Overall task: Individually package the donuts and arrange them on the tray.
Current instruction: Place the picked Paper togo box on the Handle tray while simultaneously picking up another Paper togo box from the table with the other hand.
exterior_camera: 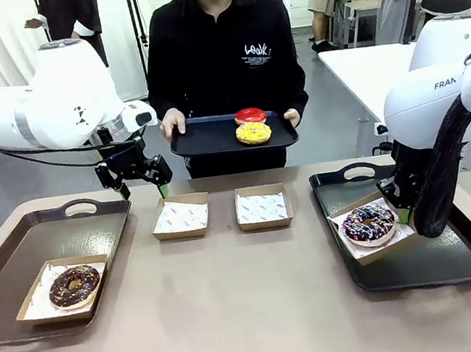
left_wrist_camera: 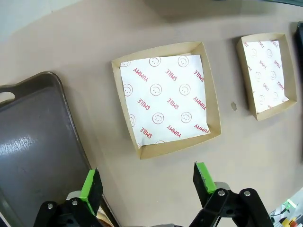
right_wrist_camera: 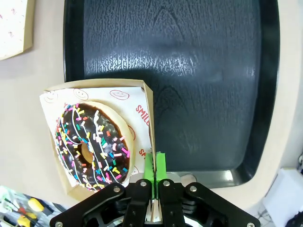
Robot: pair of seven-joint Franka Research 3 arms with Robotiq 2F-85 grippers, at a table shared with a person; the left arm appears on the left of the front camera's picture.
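The sprinkled donut (right_wrist_camera: 92,144) lies in a lined cardboard box (right_wrist_camera: 146,111), which is still held up above the left part of the right tray (exterior_camera: 455,260). The right gripper (right_wrist_camera: 155,165) has its green pads pressed together on the box's side wall, so this package looks to be at the point of being set down. The chocolate donut (exterior_camera: 75,286) is boxed too and rests on the left tray (exterior_camera: 19,248).

The red donut (exterior_camera: 250,116) and yellow donut (exterior_camera: 253,133) are unpackaged. They touch each other on a dark serving tray (exterior_camera: 204,137) that the person holds up at the far side. Two empty boxes (exterior_camera: 181,215) (exterior_camera: 263,206) wait side by side on the table (exterior_camera: 253,312) between the trays. The left gripper (exterior_camera: 144,190) hangs above the table with its jaws wide apart and nothing between them, beside the nearer empty box (left_wrist_camera: 165,97).

By my reading the task is about half done. Next, the right gripper needs to set the box down, let go of the box wall and lift clear. Then one offered donut has to be taken gently at its rim and lowered into an empty box.
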